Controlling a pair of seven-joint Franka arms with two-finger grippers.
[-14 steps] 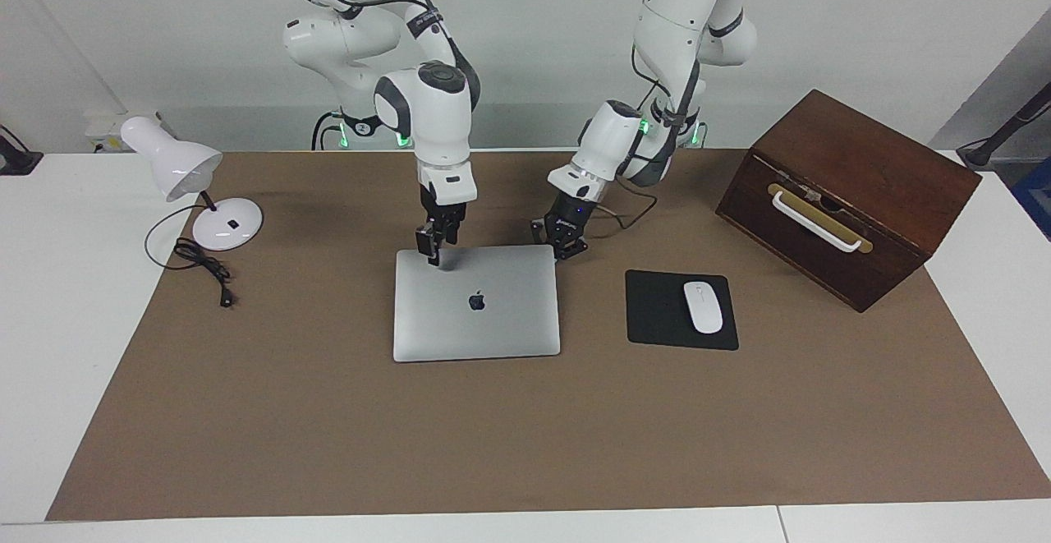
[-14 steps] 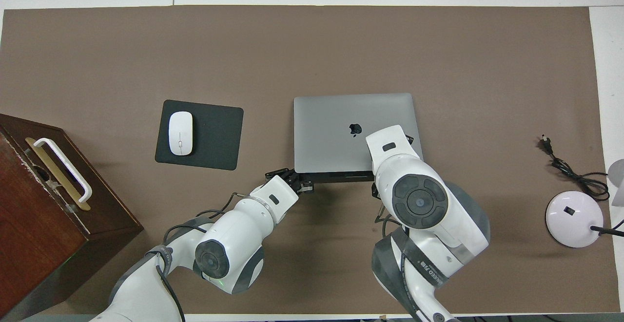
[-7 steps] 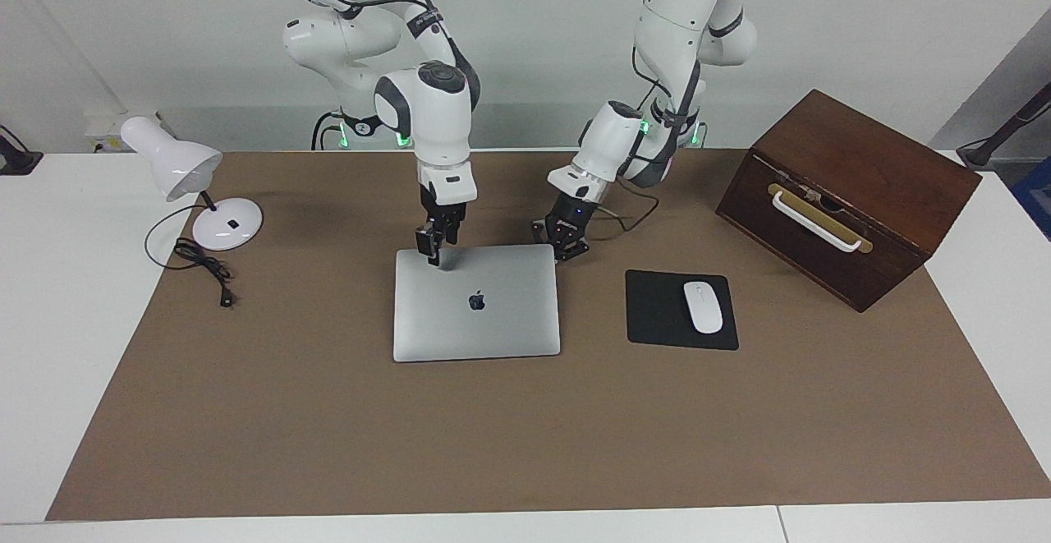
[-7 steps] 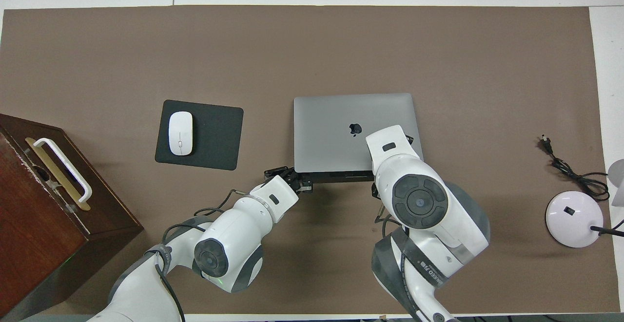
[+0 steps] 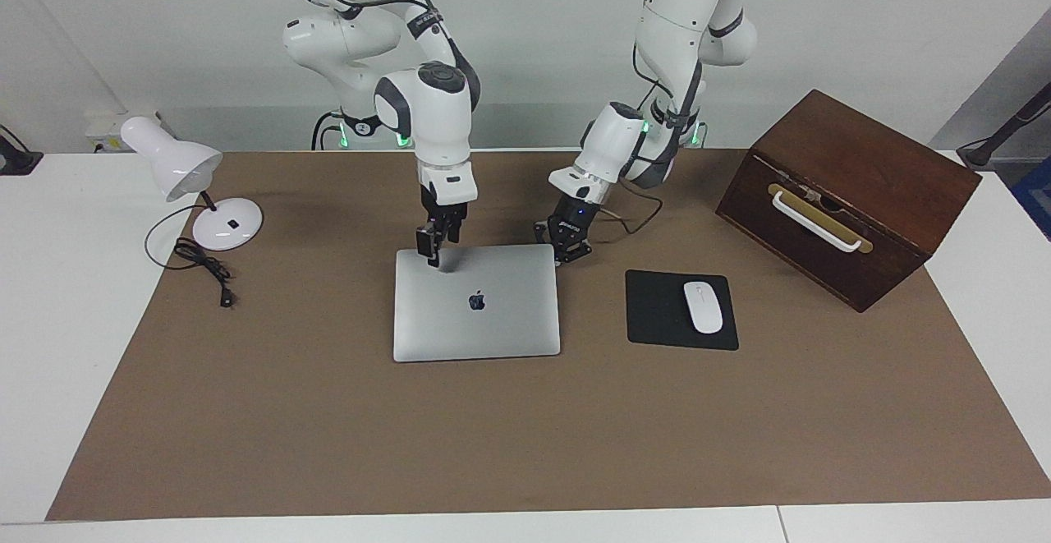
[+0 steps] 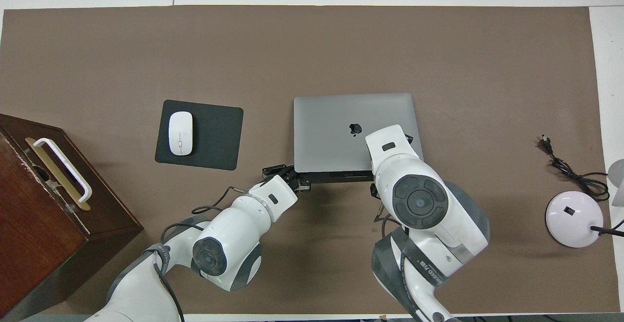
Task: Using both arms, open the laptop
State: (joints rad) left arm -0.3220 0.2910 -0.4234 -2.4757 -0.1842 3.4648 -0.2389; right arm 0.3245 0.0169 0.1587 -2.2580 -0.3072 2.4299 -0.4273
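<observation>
While laptop [image 5: 476, 303] lies partly open, wooden box [image 5: 846, 198] shut, contents hidden.

Right gripper [image 5: 433, 257] hidden under own wrist in overhead view – covers laptop [image 6: 336, 132] corner. Wooden box [image 6: 44, 205] cut by frame edge. Lamp [image 6: 575, 217] shade mostly out of frame (overhead). Right gripper's finger gap wide.

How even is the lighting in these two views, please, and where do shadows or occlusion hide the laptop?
Facing view: soft, even light, with a faint shadow on the laptop lid by the right gripper; no glare. Overhead view: the right arm's wrist covers the laptop's corner nearest it, and a dark shadow lines the edge nearest the robots, where the left gripper sits.
</observation>
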